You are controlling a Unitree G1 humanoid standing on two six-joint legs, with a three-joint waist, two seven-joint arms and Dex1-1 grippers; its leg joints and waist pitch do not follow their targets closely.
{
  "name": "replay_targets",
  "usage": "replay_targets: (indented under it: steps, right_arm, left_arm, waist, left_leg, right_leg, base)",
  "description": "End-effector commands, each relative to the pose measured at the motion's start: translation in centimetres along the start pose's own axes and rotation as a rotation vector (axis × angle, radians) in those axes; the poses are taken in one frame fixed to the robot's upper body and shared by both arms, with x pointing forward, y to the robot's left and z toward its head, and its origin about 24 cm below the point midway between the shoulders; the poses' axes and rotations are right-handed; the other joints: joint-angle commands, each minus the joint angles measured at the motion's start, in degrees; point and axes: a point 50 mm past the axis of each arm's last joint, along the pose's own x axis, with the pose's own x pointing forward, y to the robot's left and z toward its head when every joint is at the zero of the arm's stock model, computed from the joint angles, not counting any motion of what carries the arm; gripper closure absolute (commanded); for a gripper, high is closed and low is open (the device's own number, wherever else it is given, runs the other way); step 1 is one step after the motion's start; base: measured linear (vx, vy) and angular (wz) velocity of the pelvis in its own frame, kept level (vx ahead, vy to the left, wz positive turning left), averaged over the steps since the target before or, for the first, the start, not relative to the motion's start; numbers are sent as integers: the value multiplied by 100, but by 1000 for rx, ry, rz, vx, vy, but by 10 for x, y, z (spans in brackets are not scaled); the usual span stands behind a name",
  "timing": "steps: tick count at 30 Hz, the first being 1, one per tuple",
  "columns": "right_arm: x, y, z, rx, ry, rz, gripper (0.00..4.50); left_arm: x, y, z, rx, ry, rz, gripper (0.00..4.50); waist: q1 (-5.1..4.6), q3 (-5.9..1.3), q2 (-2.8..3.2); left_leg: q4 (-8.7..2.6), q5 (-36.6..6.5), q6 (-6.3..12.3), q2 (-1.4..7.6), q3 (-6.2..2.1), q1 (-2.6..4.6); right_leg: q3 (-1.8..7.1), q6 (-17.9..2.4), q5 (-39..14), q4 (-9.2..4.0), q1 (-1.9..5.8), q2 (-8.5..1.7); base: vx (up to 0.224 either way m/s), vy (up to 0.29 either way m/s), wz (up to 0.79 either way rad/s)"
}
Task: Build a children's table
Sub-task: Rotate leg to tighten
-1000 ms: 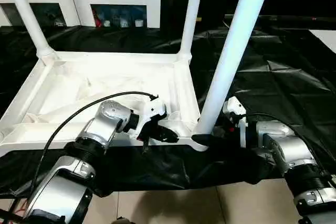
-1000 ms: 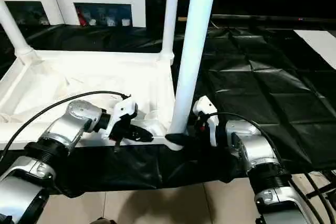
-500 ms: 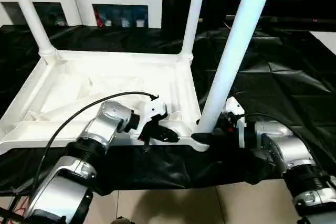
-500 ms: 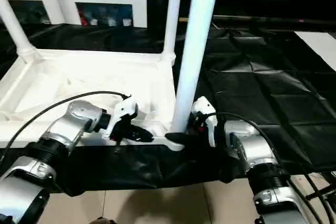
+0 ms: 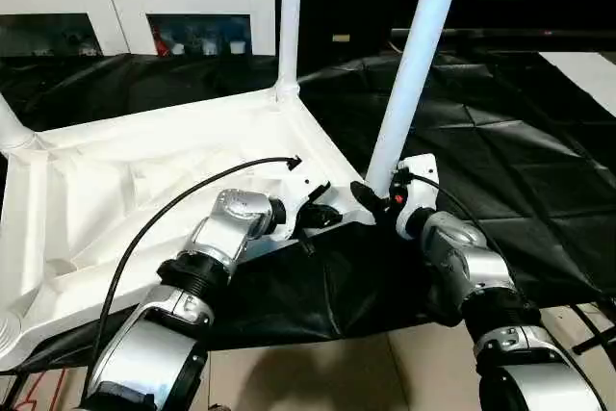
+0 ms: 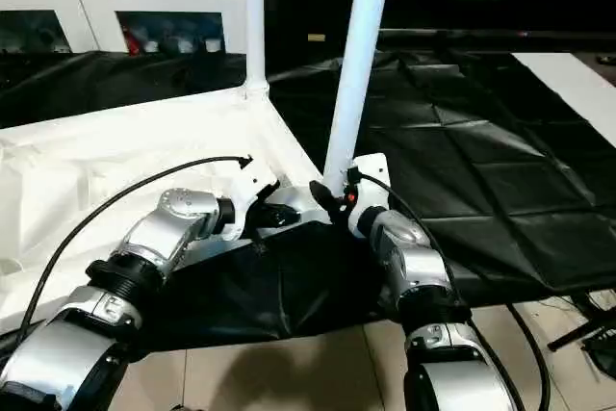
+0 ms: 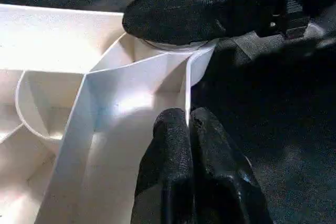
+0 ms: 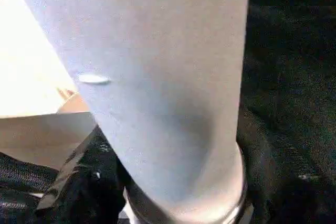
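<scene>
The white tabletop (image 5: 115, 190) lies upside down on a black sheet, ribbed underside up. Three white legs stand in its corner sockets: the near one (image 5: 416, 64), a far one (image 5: 288, 26) and one at the left edge (image 5: 10, 127). My left gripper (image 5: 322, 217) is shut on the tabletop's thin rim (image 7: 187, 85) beside the near corner. My right gripper (image 5: 375, 194) is closed around the base of the near leg (image 8: 157, 77), just above its socket. One of its black fingers (image 7: 178, 14) wraps over the socket's rim.
The black sheet (image 5: 500, 170) covers the low work surface, and its front edge hangs over a tiled floor (image 5: 366, 372). A white cabinet with glass doors (image 5: 135, 7) stands behind. A black cable (image 5: 164, 228) loops above my left forearm.
The view has shifted. The tabletop now sits turned, its near corner farther from me, both arms reaching further out. My right gripper has closed in on the near leg's base.
</scene>
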Motion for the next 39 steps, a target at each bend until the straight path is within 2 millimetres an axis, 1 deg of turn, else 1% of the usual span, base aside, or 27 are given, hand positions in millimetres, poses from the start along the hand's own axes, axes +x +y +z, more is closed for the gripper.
replay_targets:
  steps: [1, 2, 3, 4, 5, 6, 7, 8, 11, 12, 14, 15, 16, 17, 19, 22, 23, 24, 25, 26, 29, 30, 31, 32, 34, 35, 39]
  right_arm:
    - [7, 25, -22, 35, 94, 153, 132]
    - [3, 24, -19, 25, 86, 210, 113]
    - [3, 23, -19, 24, 86, 212, 113]
    - [1, 21, -18, 12, 94, 234, 93]
    - [-2, 19, -18, -10, 102, 251, 93]
    - [-5, 17, -18, -28, 115, 273, 88]
    - [-7, 15, -17, -41, 126, 291, 82]
    - [-9, 13, -17, -53, 133, 304, 82]
    - [-25, 3, -15, -112, 202, 434, 82]
    - [-26, 3, -15, -114, 206, 440, 82]
    - [-41, -2, -15, -147, 268, 548, 82]
    - [-42, -3, -15, -150, 274, 557, 82]
    - [-45, -3, -16, -157, 291, 584, 82]
    - [-50, -4, -16, -166, 312, 624, 82]
    - [-54, -4, -16, -172, 330, 656, 82]
    - [-57, -3, -17, -171, 347, 690, 82]
    - [-58, -2, -17, -171, 358, 705, 82]
    - [-58, -2, -17, -171, 358, 705, 82]
    - [-59, -2, -19, -177, 369, 713, 82]
    - [-59, -1, -20, -184, 376, 717, 98]
    - [-58, 1, -20, -183, 374, 717, 118]
    - [-57, 2, -20, -180, 371, 720, 140]
    - [-57, 2, -20, -179, 370, 721, 140]
    - [-57, 3, -20, -177, 368, 724, 157]
    - [-56, 5, -22, -165, 363, 726, 161]
    - [-56, 6, -22, -164, 363, 726, 178]
    - [-55, 9, -25, -147, 340, 706, 186]
  left_arm:
    - [15, -18, 19, 36, -85, -110, 450]
    - [12, -21, 17, 53, -98, -157, 450]
    - [12, -21, 17, 53, -99, -159, 450]
    - [10, -21, 16, 67, -106, -180, 450]
    - [8, -21, 15, 65, -102, -190, 450]
    - [7, -21, 14, 63, -100, -200, 450]
    - [5, -20, 13, 66, -97, -206, 450]
    - [5, -19, 12, 68, -92, -208, 450]
    - [-3, -13, 8, 86, -61, -227, 450]
    - [-3, -13, 8, 87, -60, -231, 450]
    - [-8, -11, 4, 100, -36, -284, 450]
    - [-9, -11, 4, 102, -33, -288, 450]
    - [-11, -11, 3, 111, -23, -306, 450]
    - [-15, -10, 1, 125, -7, -337, 450]
    - [-18, -10, 0, 132, -1, -366, 450]
    - [-22, -9, -2, 137, 12, -402, 450]
    - [-24, -9, -3, 141, 19, -421, 450]
    - [-24, -9, -3, 141, 19, -421, 450]
    - [-26, -9, -4, 141, 23, -427, 450]
    - [-27, -8, -4, 141, 26, -431, 450]
    - [-29, -6, -6, 143, 33, -432, 450]
    - [-30, -6, -7, 143, 38, -431, 450]
    - [-30, -6, -7, 144, 39, -431, 450]
    - [-31, -5, -8, 143, 42, -430, 450]
    - [-31, -6, -9, 138, 42, -424, 450]
    - [-31, -6, -9, 137, 41, -424, 450]
    - [-28, -6, -8, 128, 31, -396, 450]
  waist:
    - [7, -294, 12]
    - [16, -297, 6]
    - [21, -303, 8]
    - [28, -308, 10]
    - [28, -324, -21]
    - [37, -334, -3]
    - [40, -340, -22]
    - [50, -348, -11]
    - [84, -355, -14]
    - [98, -348, -19]
    - [177, -328, -24]
    - [192, -324, -23]
    - [214, -320, -20]
    - [214, -315, -25]
    - [231, -300, -11]
    - [241, -298, -6]
    - [249, -300, 17]
    - [251, -304, 10]
    - [258, -303, 22]
    - [257, -305, 0]
    - [261, -313, 16]
    - [265, -316, 20]
    - [263, -315, 22]
    - [262, -317, 16]
    - [268, -314, 30]
    - [268, -313, 24]
    - [273, -306, 27]
  left_leg:
    - [-402, -1816, -48, -13, -10, 101]
    - [-392, -1792, -2, -12, -4, 103]
    - [-389, -1757, 25, -9, -4, 100]
    - [-381, -1631, 77, -8, -1, 91]
    - [-367, -1457, 135, -5, 4, 84]
    - [-362, -1348, 165, 0, -1, 89]
    - [-336, -1125, 257, -5, 13, 90]
    - [-319, -950, 347, -12, 21, 93]
    - [-284, -760, 567, -10, 40, 108]
    - [-282, -770, 590, -7, 45, 106]
    - [-290, -886, 569, 15, 59, 122]
    - [-294, -939, 556, 19, 59, 120]
    - [-299, -1044, 508, 29, 67, 135]
    - [-310, -1069, 481, 30, 56, 125]
    - [-332, -1263, 377, 36, 54, 135]
    - [-347, -1421, 262, 38, 47, 138]
    - [-353, -1429, 228, 40, 40, 141]
    - [-351, -1417, 223, 38, 40, 144]
    - [-353, -1408, 209, 38, 39, 146]
    - [-350, -1408, 199, 36, 41, 141]
    - [-347, -1352, 195, 32, 38, 141]
    - [-344, -1323, 199, 31, 39, 142]
    - [-348, -1320, 202, 32, 37, 141]
    - [-344, -1321, 205, 29, 38, 141]
    - [-347, -1347, 201, 32, 39, 145]
    - [-347, -1367, 198, 32, 41, 146]
    - [-360, -1448, 156, 35, 38, 152]
  right_leg:
    - [16, -1110, -977, -465, 98, -17]
    - [16, -1139, -905, -461, 108, -20]
    - [16, -1158, -843, -454, 119, -24]
    - [15, -1204, -666, -438, 131, -28]
    - [11, -1257, -419, -411, 153, -25]
    - [6, -1305, -259, -384, 164, -30]
    - [3, -1379, 81, -357, 176, -17]
    - [3, -1451, 349, -332, 187, -17]
    - [-4, -1577, 687, -313, 208, -5]
    - [-4, -1589, 679, -316, 208, -10]
    - [-13, -1577, 445, -332, 204, -9]
    - [-13, -1574, 363, -332, 205, -13]
    - [-6, -1565, 203, -341, 182, -21]
    - [-8, -1556, 111, -345, 186, -31]
    - [-5, -1502, -232, -376, 171, -31]
    - [1, -1480, -463, -389, 157, -42]
    - [1, -1467, -485, -385, 156, -42]
    - [1, -1463, -456, -385, 157, -38]
    - [1, -1474, -409, -379, 152, -38]
    - [2, -1480, -373, -376, 156, -40]
    - [0, -1511, -286, -361, 160, -41]
    - [0, -1528, -221, -355, 163, -40]
    - [-2, -1534, -201, -356, 163, -37]
    - [-4, -1539, -172, -351, 165, -33]
    - [-4, -1561, -168, -352, 161, -36]
    - [-3, -1557, -185, -356, 160, -36]
    - [1, -1524, -302, -366, 157, -38]
  base:
    - [0, 0, 0]
    - [0, 0, 0]
    - [0, 0, 0]
    - [0, 0, 0]
    - [0, 0, 0]
    - [0, 0, 0]
    - [0, 0, 0]
    - [0, 0, 0]
    - [0, 0, 0]
    - [0, 0, 0]
    - [0, 0, 0]
    - [0, 0, 0]
    - [0, 0, 0]
    - [0, 0, 0]
    - [0, 0, 0]
    - [0, 0, 0]
    - [0, 0, 0]
    - [0, 0, 0]
    - [0, 0, 0]
    - [0, 0, 0]
    - [0, 0, 0]
    - [0, 0, 0]
    - [0, 0, 0]
    - [0, 0, 0]
    - [0, 0, 0]
    - [0, 0, 0]
    - [0, 0, 0]
